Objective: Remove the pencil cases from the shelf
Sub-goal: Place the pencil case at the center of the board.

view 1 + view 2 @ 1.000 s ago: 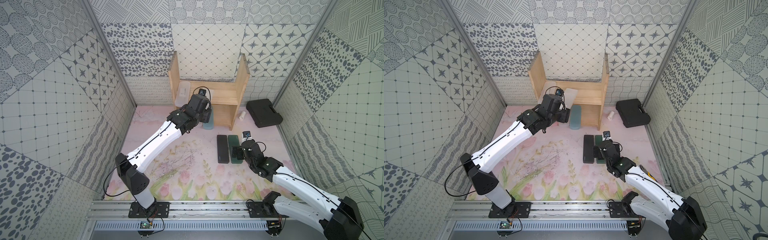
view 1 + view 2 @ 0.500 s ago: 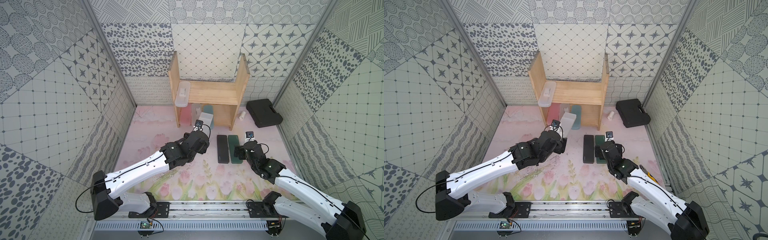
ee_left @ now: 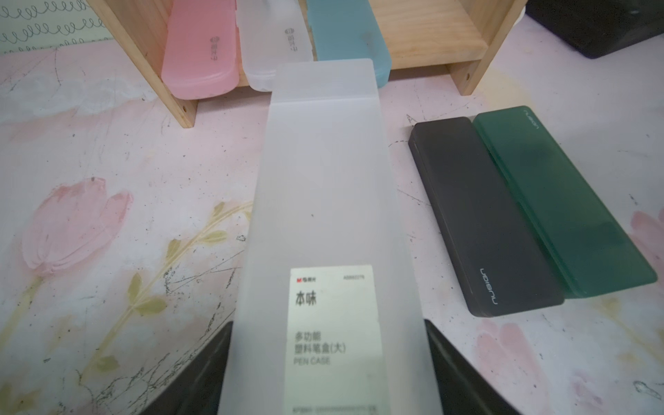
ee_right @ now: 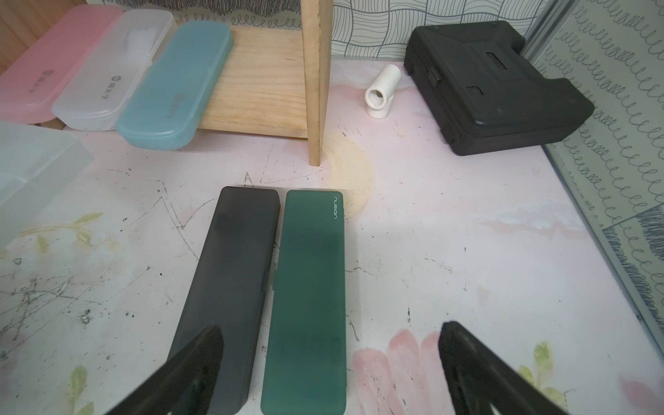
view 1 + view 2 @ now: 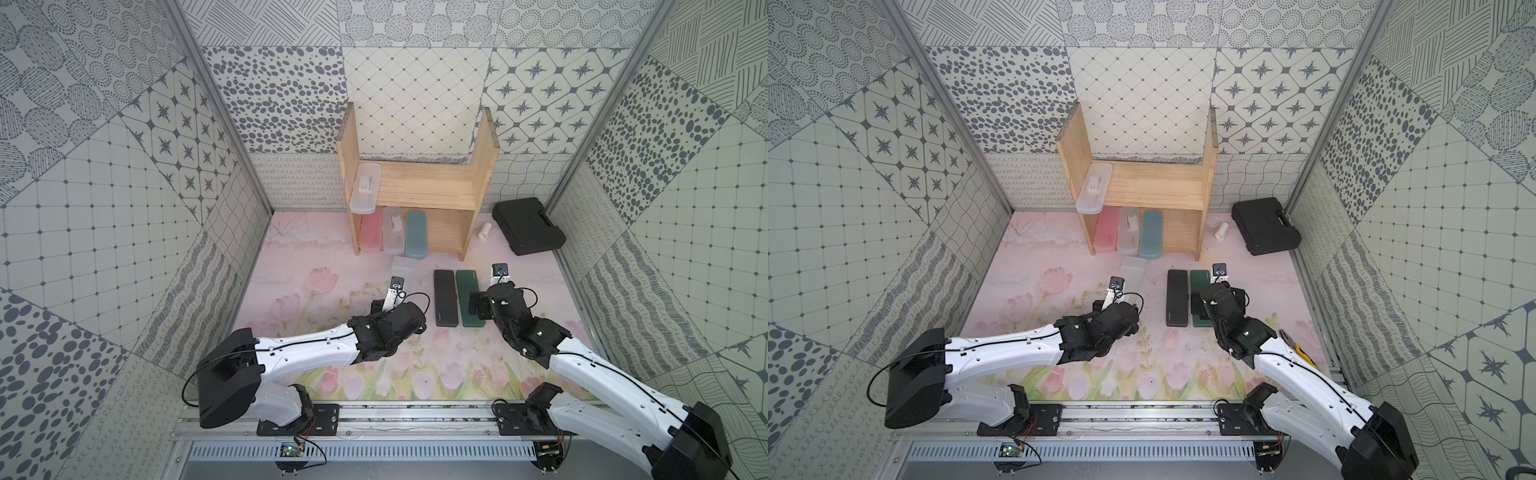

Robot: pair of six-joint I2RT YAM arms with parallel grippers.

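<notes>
Left gripper [image 3: 327,323]: I am clamping the near end of a frosted clear case [image 3: 323,179] in front of the shelf [image 5: 428,191]. I cannot tell whether it is touching the mat, and the label's lower edge is cut off.

Right gripper [image 4: 330,327]: I am hovering with jaws wide over the dark green case [image 4: 309,287], beside the black case [image 4: 233,280], both in front of the shelf.

On the shelf, a second frosted case [image 5: 365,193] is overhanging the upper board. The pink case [image 5: 371,235], third frosted case [image 5: 393,235] and light blue case [image 5: 416,239] are sitting on the lower board, far ends hidden.
</notes>
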